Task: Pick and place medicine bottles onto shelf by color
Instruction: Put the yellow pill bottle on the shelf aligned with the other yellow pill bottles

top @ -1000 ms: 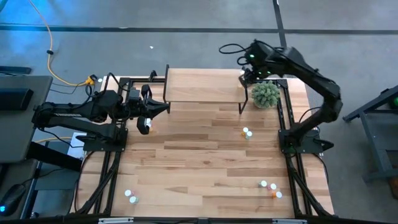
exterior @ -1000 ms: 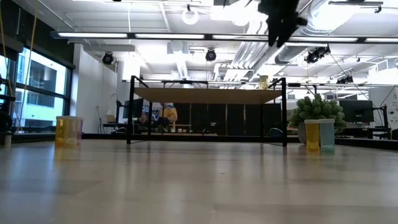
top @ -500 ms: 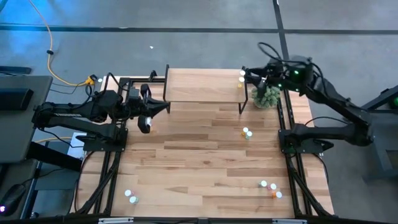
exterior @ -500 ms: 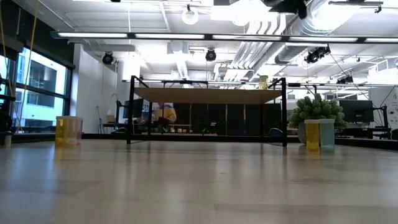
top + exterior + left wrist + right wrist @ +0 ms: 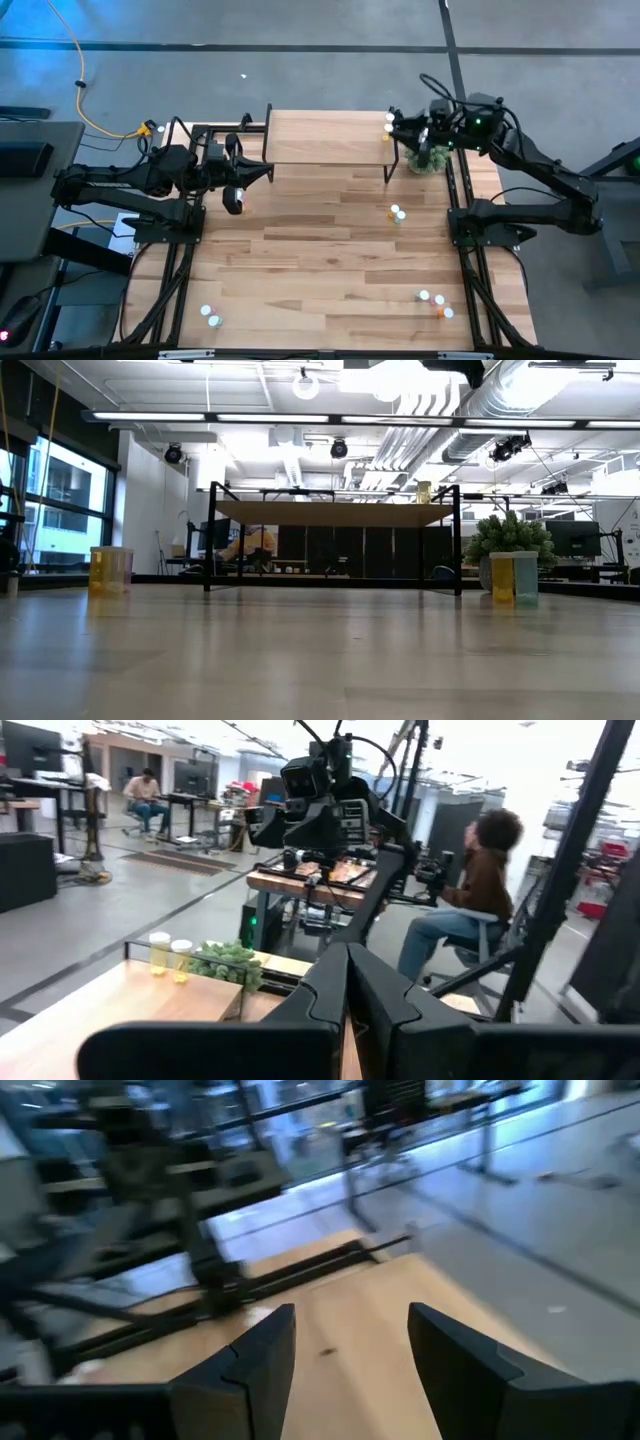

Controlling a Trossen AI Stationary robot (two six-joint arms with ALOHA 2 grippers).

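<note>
1. The right hand [image 5: 403,127], fingers apart and empty, hovers at the upper right of the high view, beside the shelf [image 5: 325,138].
2. The left hand [image 5: 262,173], fingers together, waits at the table's [image 5: 330,260] left edge.
3. Two medicine bottles [image 5: 388,124] stand on the shelf's right end; others are scattered on the table.
4. No writing is readable.

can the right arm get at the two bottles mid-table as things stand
Probably yes. The right gripper is open and empty above the shelf end, and the two bottles stand on bare table near its base with nothing between.
</note>
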